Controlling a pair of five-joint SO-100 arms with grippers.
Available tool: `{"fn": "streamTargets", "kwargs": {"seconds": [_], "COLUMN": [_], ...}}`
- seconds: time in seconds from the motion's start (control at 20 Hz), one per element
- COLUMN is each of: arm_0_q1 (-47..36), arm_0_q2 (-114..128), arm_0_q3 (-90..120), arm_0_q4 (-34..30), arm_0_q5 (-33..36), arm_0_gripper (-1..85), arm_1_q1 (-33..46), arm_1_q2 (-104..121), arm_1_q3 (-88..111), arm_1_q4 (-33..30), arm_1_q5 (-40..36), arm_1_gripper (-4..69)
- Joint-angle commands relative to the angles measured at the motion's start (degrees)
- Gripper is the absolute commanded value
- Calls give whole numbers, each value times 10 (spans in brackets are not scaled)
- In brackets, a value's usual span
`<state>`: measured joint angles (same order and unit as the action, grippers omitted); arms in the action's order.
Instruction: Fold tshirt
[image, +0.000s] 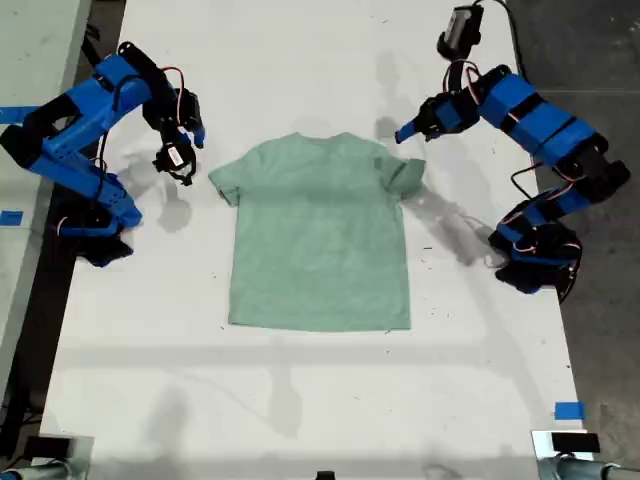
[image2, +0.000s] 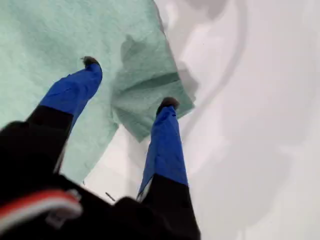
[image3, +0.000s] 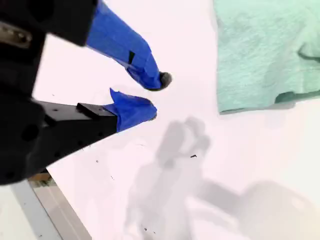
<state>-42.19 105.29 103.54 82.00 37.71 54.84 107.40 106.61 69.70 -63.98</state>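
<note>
The pale mint-green tshirt (image: 320, 235) lies flat on the white table (image: 300, 400), collar toward the far edge. Its sleeve (image: 405, 175) on the exterior view's right is turned in and rumpled. My first gripper (image: 405, 132) hangs open just above that sleeve, and in the first wrist view its two blue fingers straddle the folded sleeve (image2: 150, 95) without gripping cloth. My second gripper (image: 178, 160) hovers over bare table just beyond the other sleeve (image: 225, 180), on the exterior view's left. Its jaws stand a small gap apart with nothing between them (image3: 157, 95), the tshirt's sleeve (image3: 265, 55) lying a little way off.
Both blue arm bases stand on the table's side edges in the exterior view (image: 95, 215) (image: 535, 255). Blue tape marks (image: 568, 410) sit near the front right corner of that view. Dark floor (image: 600, 60) lies beyond the table's right edge.
</note>
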Motion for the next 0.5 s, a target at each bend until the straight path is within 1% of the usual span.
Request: {"fn": "streamTargets", "kwargs": {"seconds": [0.0, 0.2, 0.45], "arm_0_q1": [4, 20, 29], "arm_0_q2": [-12, -35, -36], "arm_0_q3": [-41, -44, -41], "arm_0_q4": [8, 20, 27], "arm_0_q5": [5, 6, 3], "arm_0_gripper": [114, 114, 126], "arm_1_q1": [18, 28, 14], "arm_1_q2": [-4, -17, -96], "arm_1_q3": [38, 110, 120], "arm_1_q4": [-56, -136, -187], "arm_1_q5": [-41, -64, -72], "arm_1_gripper": [229, 223, 220]}}
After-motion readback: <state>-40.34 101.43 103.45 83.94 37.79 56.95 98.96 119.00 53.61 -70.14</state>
